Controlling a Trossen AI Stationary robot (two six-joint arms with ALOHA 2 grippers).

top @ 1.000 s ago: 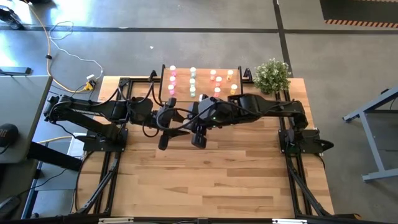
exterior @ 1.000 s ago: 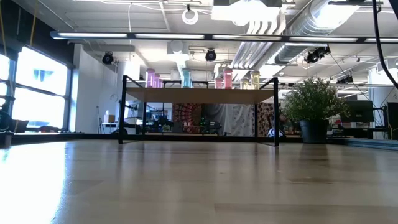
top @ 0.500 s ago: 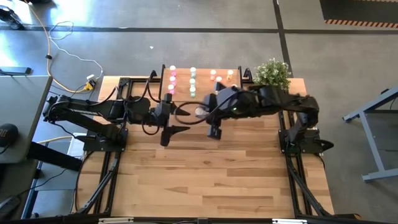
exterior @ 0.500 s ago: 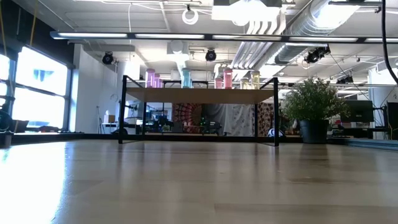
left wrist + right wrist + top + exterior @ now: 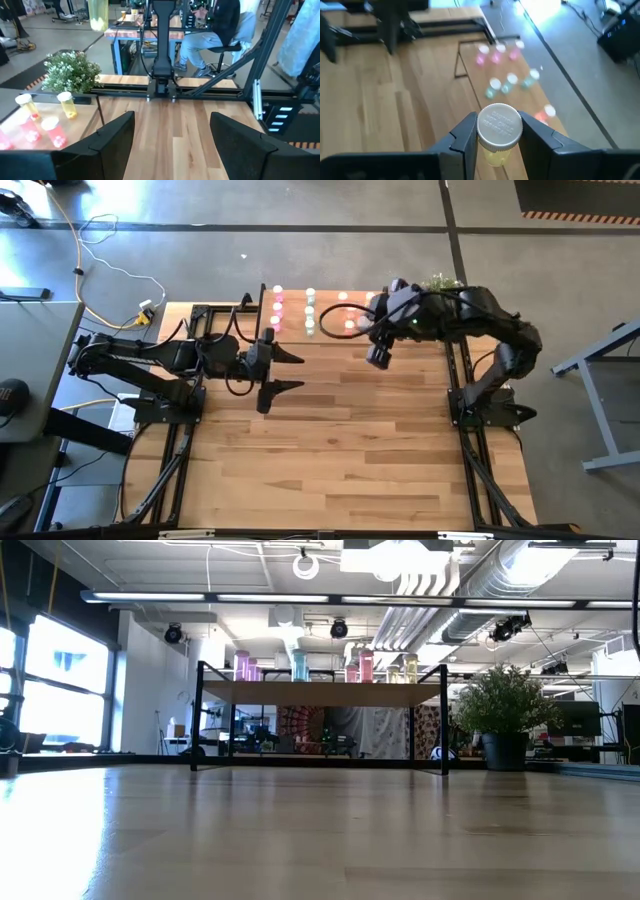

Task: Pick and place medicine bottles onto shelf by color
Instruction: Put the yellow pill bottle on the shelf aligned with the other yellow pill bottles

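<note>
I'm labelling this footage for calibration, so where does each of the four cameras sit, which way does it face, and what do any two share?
High view: overhead, facing straight down; both arms, left gripper open, right gripper beside the low light-wood shelf.
Low view: tabletop height, facing level toward the shelf; no arm shows.
Left wrist view: on the left arm, facing across the table; its open dark fingers show.
Right wrist view: on the right arm; fingers grip a yellow white-capped bottle.
Shared: high and low views both show the potted green plant.
</note>
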